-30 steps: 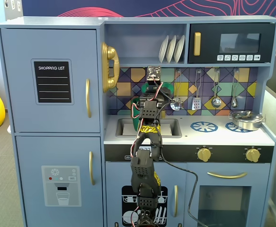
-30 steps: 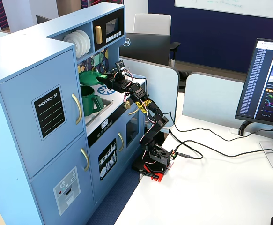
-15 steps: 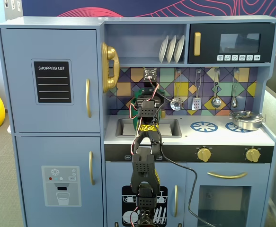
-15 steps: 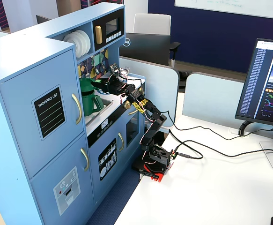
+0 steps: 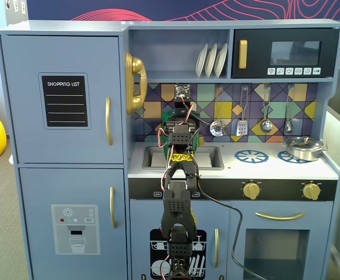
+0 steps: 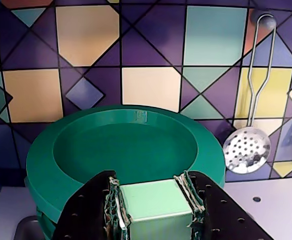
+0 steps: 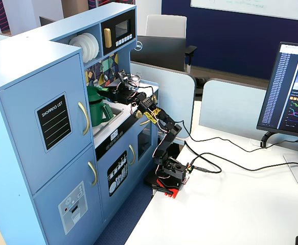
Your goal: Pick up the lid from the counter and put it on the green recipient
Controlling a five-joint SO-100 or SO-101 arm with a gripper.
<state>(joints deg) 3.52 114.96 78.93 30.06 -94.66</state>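
One arm, black, five joints, bolted to the white desk and stretched up over the counter of a blue toy kitchen.

Gripper: seen closest in the wrist view, its two black fingers stand either side of a pale green tab and press on it from left and right; the jaws are clamped on the handle of the lid. In a fixed view from the side the gripper reaches toward the kitchen's back wall, level with the container top.

Lid: flat round green disc with a sunken middle, level in the wrist view, filling the lower half of that picture. A second green edge shows just beneath its left rim, so it lies on or right at the top of the green recipient; whether it is fully seated I cannot tell.

Green recipient: tall dark-green cylinder with a side handle, standing at the sink on the left part of the counter, in the front fixed view mostly hidden behind the arm.

Also on hand: a slotted metal spoon hanging on the tiled backsplash to the right of the lid; a silver pot on the far right burner; white plates on the upper shelf; a gold telephone; a monitor on the desk.
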